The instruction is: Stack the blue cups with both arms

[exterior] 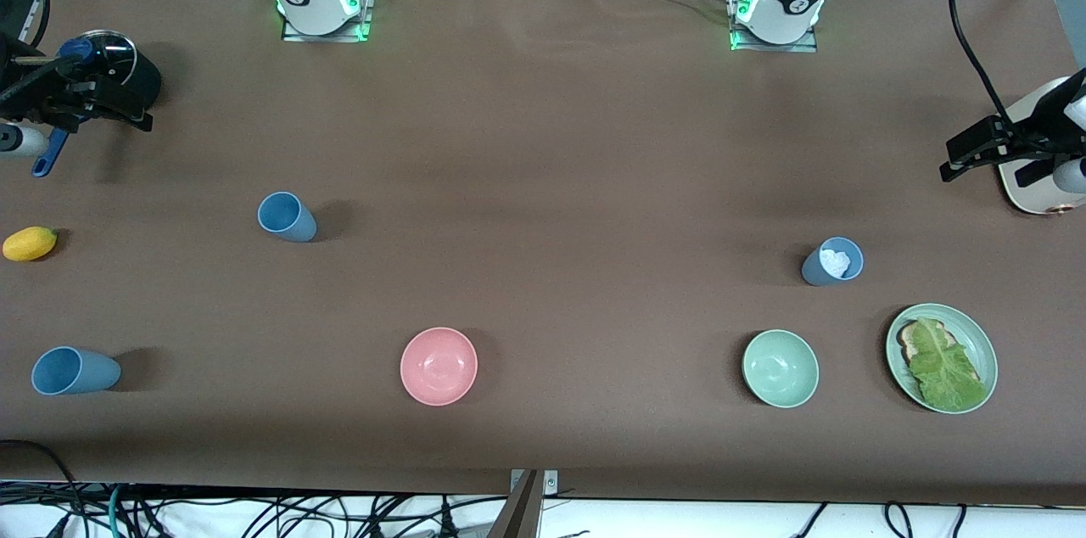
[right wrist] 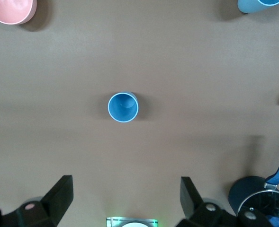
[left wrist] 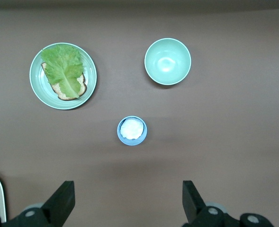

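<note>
My left gripper (left wrist: 127,203) and right gripper (right wrist: 125,201) both hang high with fingers spread, holding nothing. Three blue cups stand apart: one mid-left in the front view (exterior: 287,216), one lower left (exterior: 72,371), a greyer one at right (exterior: 832,261) with something white inside. That filling could block nesting, I judge. The brown table (exterior: 543,139) also carries bowls and a plate.

The brown tabletop (exterior: 543,139) carries three blue cups (exterior: 287,217) (exterior: 75,371) (exterior: 832,261), a pink bowl (exterior: 439,366), a pale green bowl (exterior: 780,368), a green plate (exterior: 984,347), a lemon (exterior: 30,243) and a dark pot (exterior: 119,67).
</note>
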{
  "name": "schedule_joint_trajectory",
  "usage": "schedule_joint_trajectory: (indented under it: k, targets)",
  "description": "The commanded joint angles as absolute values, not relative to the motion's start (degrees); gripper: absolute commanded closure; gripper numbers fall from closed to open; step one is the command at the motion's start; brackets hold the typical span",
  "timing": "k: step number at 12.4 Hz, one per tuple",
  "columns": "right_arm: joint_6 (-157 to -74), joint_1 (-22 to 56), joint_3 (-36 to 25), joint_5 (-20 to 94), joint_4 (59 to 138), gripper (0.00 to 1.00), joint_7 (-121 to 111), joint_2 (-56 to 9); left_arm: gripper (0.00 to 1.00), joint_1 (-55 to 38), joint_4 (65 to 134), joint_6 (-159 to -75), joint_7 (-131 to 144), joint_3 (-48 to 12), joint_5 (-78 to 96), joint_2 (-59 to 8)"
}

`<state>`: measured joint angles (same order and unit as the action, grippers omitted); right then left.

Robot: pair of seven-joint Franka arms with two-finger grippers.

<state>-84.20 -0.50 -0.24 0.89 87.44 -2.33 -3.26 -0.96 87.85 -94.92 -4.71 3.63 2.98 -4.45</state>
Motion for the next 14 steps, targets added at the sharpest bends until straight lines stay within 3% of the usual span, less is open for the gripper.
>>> schedule_joint_trajectory:
  k: [1, 14]
  targets:
    - [-84.37, -0.53, -0.09, 1.93, 88.41, 0.00, -1.68, -2.64, 0.00, -0.79, 85.61, -93.69, -4.22, 3.52, 2.46, -5.45]
    - [-83.15, -0.44, -0.18, 1.14, 87.89, 0.00, -2.20, -2.55, 0.00, -0.79, 85.61, -93.69, -4.22, 3.52, 2.46, -5.45]
